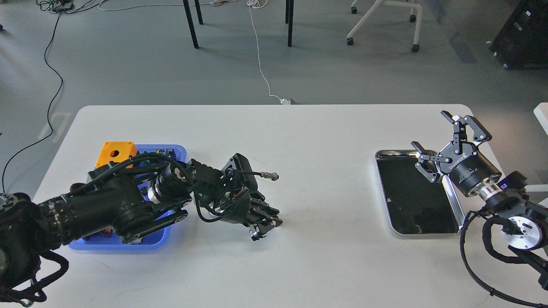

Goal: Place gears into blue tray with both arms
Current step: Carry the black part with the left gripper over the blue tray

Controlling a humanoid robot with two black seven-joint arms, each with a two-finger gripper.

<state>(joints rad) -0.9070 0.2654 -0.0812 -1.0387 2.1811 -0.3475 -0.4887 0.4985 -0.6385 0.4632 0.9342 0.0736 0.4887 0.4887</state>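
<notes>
While left arm lies across blue tray (175, 150) at tabletop (299, 141) left side, left end effector (266, 226) points down at bare surface right of tray; fingers close together. Right end effector (445, 143) spread wide over steel-rimmed black tray (421, 224). Gears not discernible. Orange box (116, 154) in blue tray far corner.
</notes>
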